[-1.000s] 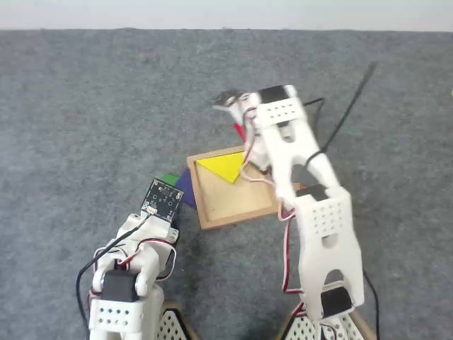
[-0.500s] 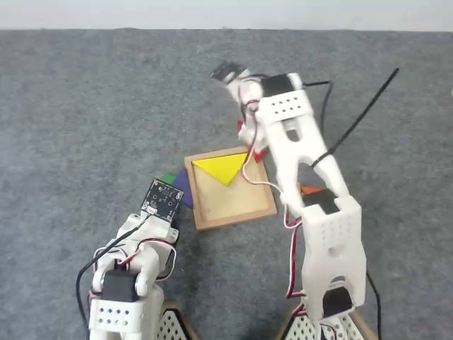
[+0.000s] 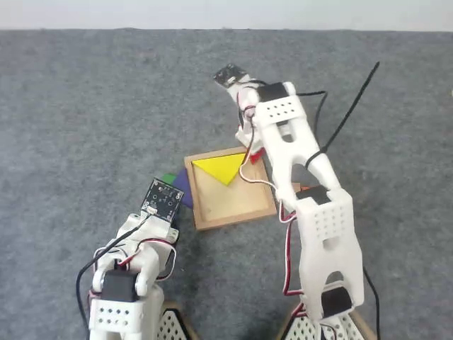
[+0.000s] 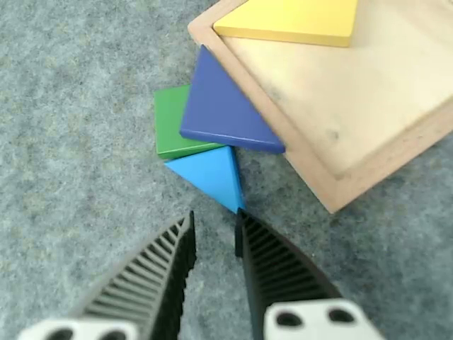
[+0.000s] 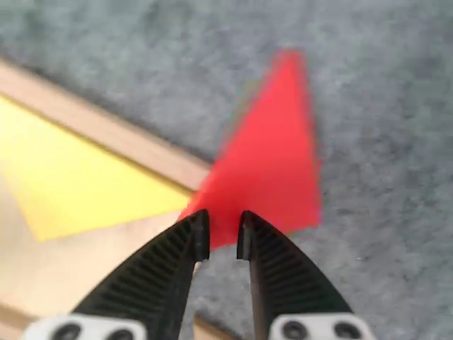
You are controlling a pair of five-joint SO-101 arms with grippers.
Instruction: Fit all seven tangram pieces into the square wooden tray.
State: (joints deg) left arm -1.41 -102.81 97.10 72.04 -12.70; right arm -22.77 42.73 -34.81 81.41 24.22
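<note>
Grey carpet covers the bench; pale wall strip along the far edge in the high view.

Right end effector: jaws narrow, pinched on a corner of the red triangle. Red piece sits at the tray's far right corner, mostly on the carpet outside, with the gripped corner over the wooden rim. Just inside that rim is the yellow triangle, flat in the tray with its long side against the far wall. Rest of the tray floor is bare wood. In the high view the right arm crosses above the tray's right edge and covers part of it. An orange piece peeks out beside the arm, outside the tray on the right.

Left end effector: narrow gap, nothing between the jaws, low over the carpet near the tray's left side. One jaw tip is just beside the point of the light blue triangle. Beyond it the dark blue triangle lies against the tray's outer wall and overlaps the green piece. Light blue touches both, so the three are bunched together.
</note>
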